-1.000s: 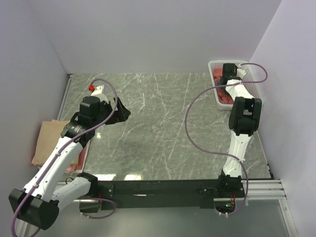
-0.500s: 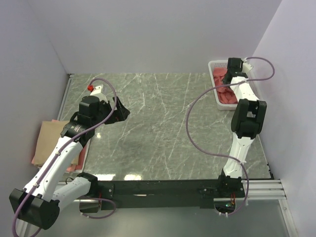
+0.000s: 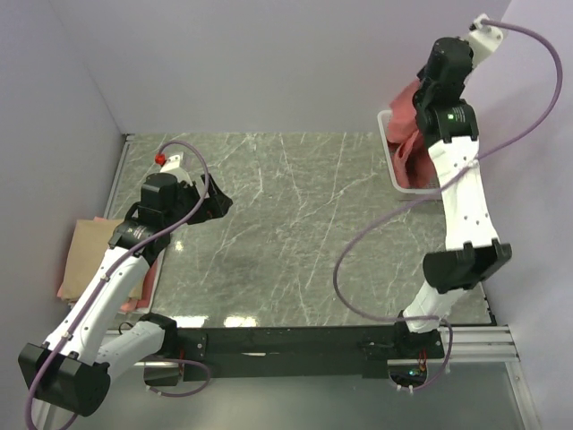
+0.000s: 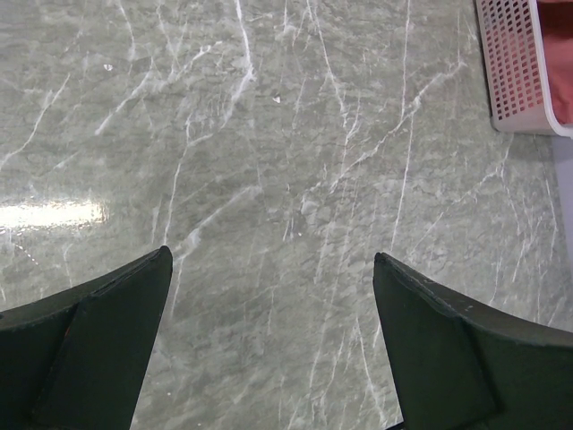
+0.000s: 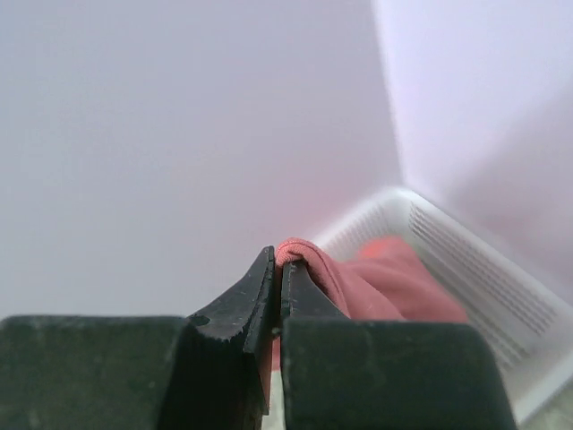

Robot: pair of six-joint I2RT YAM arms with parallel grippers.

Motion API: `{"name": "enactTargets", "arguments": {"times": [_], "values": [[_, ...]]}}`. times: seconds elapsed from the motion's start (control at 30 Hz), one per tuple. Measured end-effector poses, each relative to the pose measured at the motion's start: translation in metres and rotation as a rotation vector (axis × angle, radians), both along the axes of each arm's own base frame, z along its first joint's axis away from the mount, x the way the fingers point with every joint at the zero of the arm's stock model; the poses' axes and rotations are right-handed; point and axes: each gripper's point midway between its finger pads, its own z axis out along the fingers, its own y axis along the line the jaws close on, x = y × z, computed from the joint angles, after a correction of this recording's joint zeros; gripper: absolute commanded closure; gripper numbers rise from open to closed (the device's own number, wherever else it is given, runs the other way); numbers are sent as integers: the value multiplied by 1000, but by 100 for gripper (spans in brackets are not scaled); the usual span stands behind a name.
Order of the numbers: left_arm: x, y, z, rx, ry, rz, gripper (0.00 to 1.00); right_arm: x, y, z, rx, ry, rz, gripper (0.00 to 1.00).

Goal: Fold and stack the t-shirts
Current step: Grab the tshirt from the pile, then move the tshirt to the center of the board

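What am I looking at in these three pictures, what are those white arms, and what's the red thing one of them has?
These are two robot arms bolted at the near edge of a grey marble-pattern table. The wide picture comes from a fixed camera above and behind them; the other two come from a camera on each wrist. The left gripper hangs open over bare table. The right gripper is pinched shut on a salmon-red t-shirt, held high with its lower end hanging into a white mesh basket. A tan t-shirt lies at the table's left edge with pink fabric under it.
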Motion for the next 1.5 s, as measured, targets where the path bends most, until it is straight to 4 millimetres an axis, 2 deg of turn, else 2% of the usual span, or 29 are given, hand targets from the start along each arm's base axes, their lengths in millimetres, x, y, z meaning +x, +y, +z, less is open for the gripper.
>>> {"name": "enactTargets", "arguments": {"times": [0.13,0.23,0.3,0.37,0.47,0.53,0.63,0.77,0.87,1.03,1.1,1.17,1.2,1.3,1.33,1.37,1.43,1.5], "values": [[1,2,0,0,0,8,1,-53,66,80,-96,-160,118,100],[2,4,0,-1,0,14,0,-94,113,126,-138,-269,239,100],[2,5,1,-3,-1,17,1,-121,133,156,-150,-347,298,100],[2,6,2,-4,-4,21,1,-143,143,179,-149,-412,330,100],[2,6,3,-7,-9,23,1,-168,166,199,-144,-469,395,100],[1,6,4,-12,-11,22,1,-177,176,207,-144,-487,423,100],[0,5,3,-24,-14,19,1,-182,190,215,-144,-506,446,100],[-3,0,-3,-60,2,11,1,-176,210,218,-136,-509,467,100],[-7,-4,-11,-95,22,5,1,-166,228,207,-151,-478,490,100],[-12,-12,-29,-154,72,0,0,-141,265,177,-183,-408,526,100],[-14,-14,-36,-173,93,0,0,-125,278,159,-199,-370,533,100],[-15,-15,-39,-185,105,4,1,-102,287,135,-213,-318,544,100],[-15,-16,-40,-193,109,8,1,-84,289,118,-224,-281,558,100],[-15,-16,-42,-213,111,19,3,-28,280,68,-220,-178,570,65],[-16,-16,-43,-219,111,22,8,-6,273,46,-216,-129,574,40],[-16,-16,-44,-225,114,25,11,12,265,29,-208,-92,569,33],[-18,-17,-49,-239,120,33,17,48,253,-17,-194,14,581,24],[-20,-20,-58,-249,135,39,23,68,238,-60,-173,119,579,23]]}}
